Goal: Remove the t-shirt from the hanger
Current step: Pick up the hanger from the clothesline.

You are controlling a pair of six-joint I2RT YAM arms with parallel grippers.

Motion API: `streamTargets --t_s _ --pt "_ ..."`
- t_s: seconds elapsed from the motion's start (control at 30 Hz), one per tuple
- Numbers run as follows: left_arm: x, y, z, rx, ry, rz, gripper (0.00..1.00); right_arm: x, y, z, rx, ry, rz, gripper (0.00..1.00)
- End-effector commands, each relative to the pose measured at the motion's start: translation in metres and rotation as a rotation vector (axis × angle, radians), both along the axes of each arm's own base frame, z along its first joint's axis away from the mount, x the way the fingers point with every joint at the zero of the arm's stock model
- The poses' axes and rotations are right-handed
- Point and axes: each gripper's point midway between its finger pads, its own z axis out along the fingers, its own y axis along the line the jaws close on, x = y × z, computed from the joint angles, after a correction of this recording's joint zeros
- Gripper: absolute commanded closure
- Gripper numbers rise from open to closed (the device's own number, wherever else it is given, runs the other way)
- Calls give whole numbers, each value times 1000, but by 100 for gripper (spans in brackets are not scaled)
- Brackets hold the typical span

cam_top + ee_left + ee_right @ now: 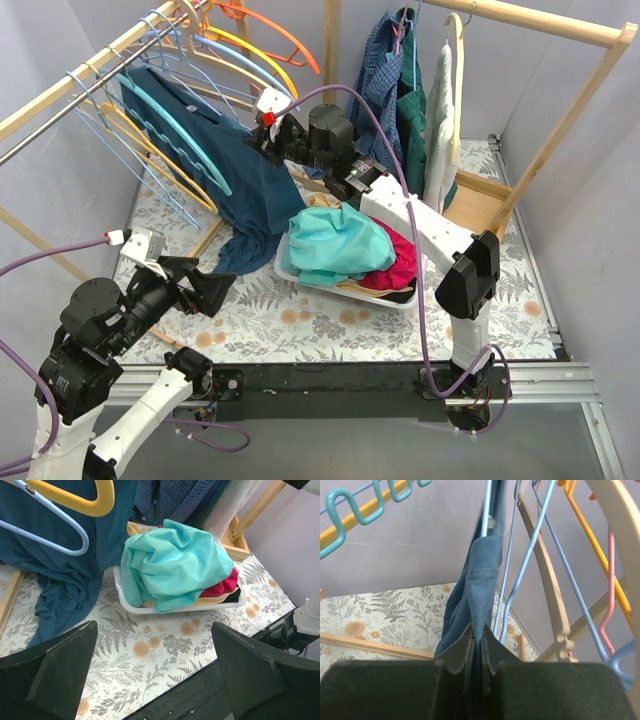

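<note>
Pinching the t-shirt (250,190), on its hanger (486,505) at the rack (90,68), our right fingers (469,645) clamp its cloth; left fingers (65,672) gape wide. We should pull down along the hanger's arm, slowly, avoiding snags.

One blue t-shirt (255,190) and one white basket (119,587) are counted. Three garments (385,80) (412,115) (440,120) are hung far right.

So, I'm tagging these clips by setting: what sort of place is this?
Likely a staged laundry corner in a robot lab: wooden clothes rails carrying hangers and a blue t-shirt, a white basket heaped with clothes, all on a fern-print table between plain walls.
</note>
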Motion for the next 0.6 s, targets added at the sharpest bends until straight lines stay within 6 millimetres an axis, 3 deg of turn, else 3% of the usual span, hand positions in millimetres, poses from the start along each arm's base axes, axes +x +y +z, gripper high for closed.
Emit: streamTargets --t_s 0.0,0.03,0.27,0.33,0.57 --pt "-1 5 -3 15 -3 16 2 -14 -3 46 99 -77 -15 94" --pt "-1 5 -3 16 -2 16 2 -14 -4 42 97 -79 -27 95" --pt "-2 5 -3 13 -7 13 2 -29 -32 92 246 -126 -105 99" --pt "-2 5 -2 12 -8 13 2 -36 -46 115 316 -146 -126 99" --pt "-5 6 1 3 -14 11 2 -46 -74 155 440 -166 -186 99"
